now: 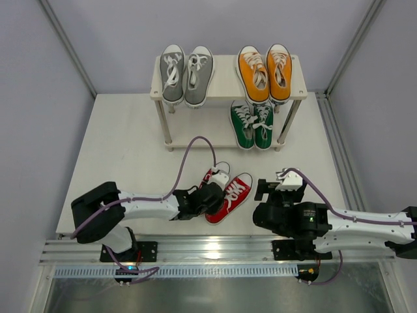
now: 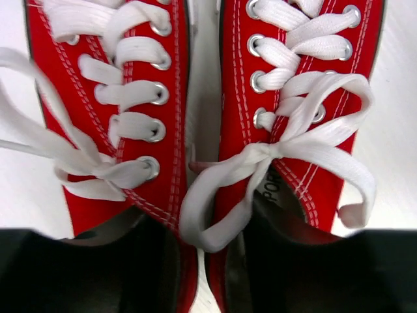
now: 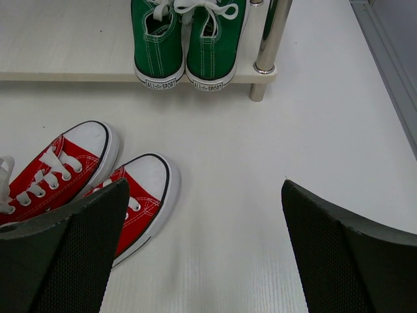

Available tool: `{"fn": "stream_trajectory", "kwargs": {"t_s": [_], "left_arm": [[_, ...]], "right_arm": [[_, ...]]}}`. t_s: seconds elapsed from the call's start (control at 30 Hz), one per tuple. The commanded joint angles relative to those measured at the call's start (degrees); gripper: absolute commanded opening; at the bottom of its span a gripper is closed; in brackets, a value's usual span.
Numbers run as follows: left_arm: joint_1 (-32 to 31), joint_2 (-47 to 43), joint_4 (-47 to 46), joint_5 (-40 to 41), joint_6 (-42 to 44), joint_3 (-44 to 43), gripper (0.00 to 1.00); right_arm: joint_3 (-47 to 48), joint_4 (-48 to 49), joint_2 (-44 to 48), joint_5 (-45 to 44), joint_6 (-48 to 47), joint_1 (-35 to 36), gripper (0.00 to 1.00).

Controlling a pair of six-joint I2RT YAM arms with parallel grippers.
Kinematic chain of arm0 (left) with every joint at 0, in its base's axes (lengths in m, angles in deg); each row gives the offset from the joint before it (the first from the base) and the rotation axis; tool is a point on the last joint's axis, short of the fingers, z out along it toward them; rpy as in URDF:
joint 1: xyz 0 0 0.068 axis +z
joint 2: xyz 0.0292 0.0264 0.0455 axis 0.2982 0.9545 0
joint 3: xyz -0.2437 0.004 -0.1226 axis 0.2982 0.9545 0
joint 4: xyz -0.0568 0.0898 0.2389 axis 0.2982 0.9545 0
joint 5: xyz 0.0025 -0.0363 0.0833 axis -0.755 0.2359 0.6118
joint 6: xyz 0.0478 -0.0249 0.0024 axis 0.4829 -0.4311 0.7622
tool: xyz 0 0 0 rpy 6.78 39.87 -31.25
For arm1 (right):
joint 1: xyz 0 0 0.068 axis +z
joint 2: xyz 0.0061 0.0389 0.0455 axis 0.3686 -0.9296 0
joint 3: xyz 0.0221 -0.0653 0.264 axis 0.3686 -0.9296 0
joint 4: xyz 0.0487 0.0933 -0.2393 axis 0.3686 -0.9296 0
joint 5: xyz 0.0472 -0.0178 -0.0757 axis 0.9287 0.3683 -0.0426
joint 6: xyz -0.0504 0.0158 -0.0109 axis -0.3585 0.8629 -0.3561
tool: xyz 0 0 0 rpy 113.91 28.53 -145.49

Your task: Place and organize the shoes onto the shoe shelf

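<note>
Left fingers (image 2: 78,274) at the heel openings of the red shoes (image 2: 62,98) on the worktop (image 1: 130,143), partly apart; cannot tell whether clamped. Looks light, soft canvas; suits pinching both inner heel walls together. Right fingers (image 3: 58,261) wide apart, empty.

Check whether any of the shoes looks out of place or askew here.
Only the red pair stands out: it lies on the table in front of the shelf, angled to it, while the grey pair and orange pair sit on top and the green pair on the lower level.
</note>
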Motion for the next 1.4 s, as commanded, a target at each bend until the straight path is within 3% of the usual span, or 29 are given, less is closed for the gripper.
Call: {"fn": "stream_trajectory", "kwargs": {"t_s": [0.0, 0.13, 0.17, 0.33, 0.53, 0.77, 1.03, 1.37], "left_arm": [[-0.2, 1.7, -7.2, 5.6, 0.9, 1.3, 0.44], [-0.2, 2.9, -11.0, 7.3, 0.5, 2.7, 0.12], [-0.3, 3.1, -11.4, 7.9, 0.4, 2.9, 0.0], [-1.7, 0.9, -10.6, 17.0, -1.8, 3.5, 0.0], [-5.0, -8.9, 3.4, 31.6, -10.0, 1.0, 0.0], [-5.7, -14.2, 9.5, 41.1, -12.3, -2.6, 0.0], [-2.2, -13.1, -0.9, 37.9, 1.3, -6.9, 0.0], [13.8, -9.3, -7.6, 23.7, 11.3, -15.4, 0.0]], "right_arm": [[3.0, -1.2, 0.1, -1.2, 2.5, 0.3, 0.98], [4.0, -3.0, 0.0, -1.1, 2.5, 0.3, 0.98], [4.1, -3.3, 0.0, -1.0, 2.5, 0.3, 0.98], [5.4, -5.1, 0.0, -0.6, 2.2, 0.3, 0.98], [5.7, -6.5, 0.2, -0.2, 2.8, 0.2, 0.98], [5.3, -5.8, -0.3, -0.2, 2.5, 0.3, 0.98], [5.3, -6.2, 0.0, 0.3, 2.7, 0.3, 0.98], [5.3, -5.2, 1.0, -0.2, 0.9, 0.3, 0.97]]}}
